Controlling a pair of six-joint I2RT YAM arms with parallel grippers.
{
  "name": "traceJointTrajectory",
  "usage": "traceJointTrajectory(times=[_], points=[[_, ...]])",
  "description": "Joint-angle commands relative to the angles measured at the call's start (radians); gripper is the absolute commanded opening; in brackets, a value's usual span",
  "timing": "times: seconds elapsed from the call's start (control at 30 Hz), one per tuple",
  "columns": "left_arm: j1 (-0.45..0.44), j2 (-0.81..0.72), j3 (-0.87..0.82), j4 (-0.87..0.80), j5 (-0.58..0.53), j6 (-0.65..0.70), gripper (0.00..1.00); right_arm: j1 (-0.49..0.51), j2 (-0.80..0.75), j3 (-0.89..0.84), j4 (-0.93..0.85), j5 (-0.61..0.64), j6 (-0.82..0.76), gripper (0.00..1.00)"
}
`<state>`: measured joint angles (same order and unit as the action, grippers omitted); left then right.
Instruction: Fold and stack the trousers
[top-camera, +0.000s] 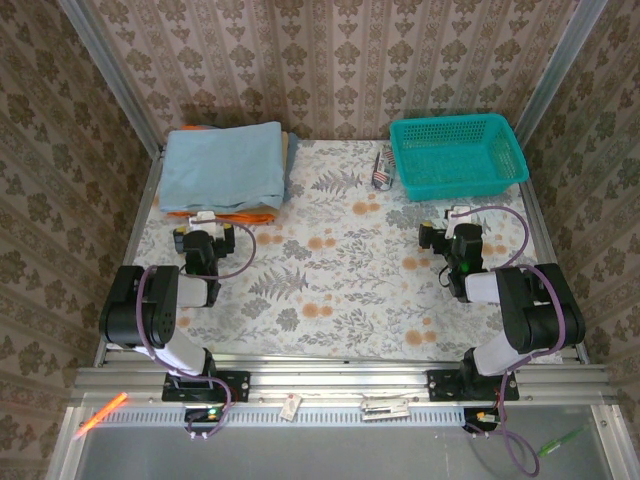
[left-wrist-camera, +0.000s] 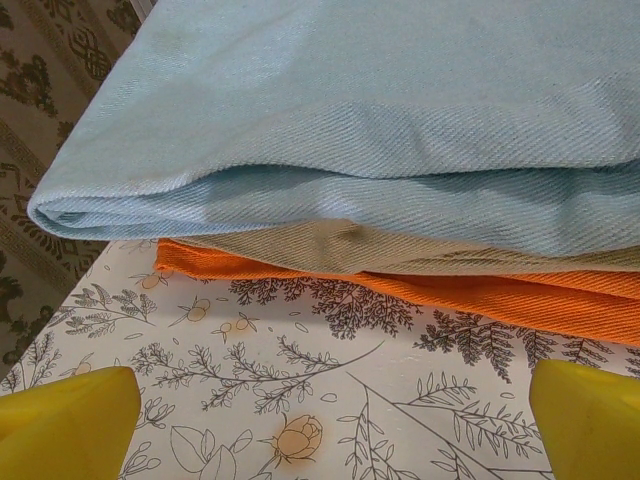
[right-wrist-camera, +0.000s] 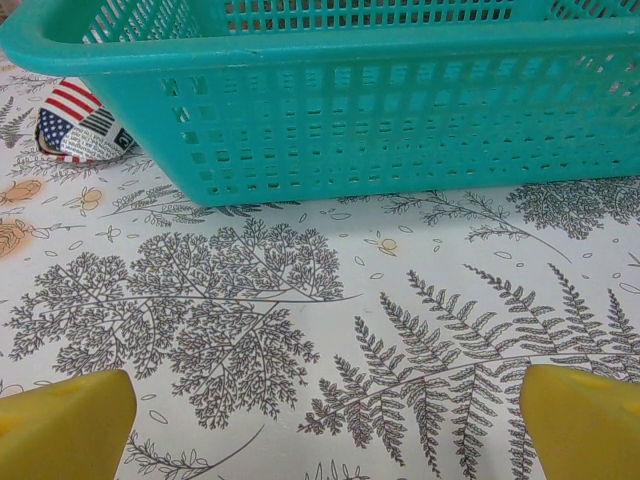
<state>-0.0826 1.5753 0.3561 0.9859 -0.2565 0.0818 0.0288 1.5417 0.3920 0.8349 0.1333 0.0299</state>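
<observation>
The left gripper (left-wrist-camera: 320, 430) is wide open and holds nothing, and so is the right gripper (right-wrist-camera: 325, 425). Both hang over the flowery table (top-camera: 320, 290). Far left, the trousers (top-camera: 222, 165) lie folded on a tan garment (left-wrist-camera: 330, 247) and an orange garment (left-wrist-camera: 500, 298). Far right sits a green basket (right-wrist-camera: 400, 140), a small flag-patterned thing (right-wrist-camera: 78, 125) beside it

The top camera looks down across the whole worktop (top-camera: 330, 290); low wrist cameras closely face its trousers (left-wrist-camera: 380, 100) and basket (right-wrist-camera: 400, 130).
</observation>
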Motion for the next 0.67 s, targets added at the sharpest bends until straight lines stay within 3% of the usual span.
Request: traceJointTrajectory(times=[0.0,0.63], points=[[0.006,-0.012,0.008,0.002,0.014,-0.022,1.00,0.003,-0.009,0.008,0.032,0.006,0.009,1.00],[0.033,-0.015,0.018,-0.023,0.061,-0.039,1.00,0.003,-0.010,0.010,0.032,0.006,0.010,1.00]])
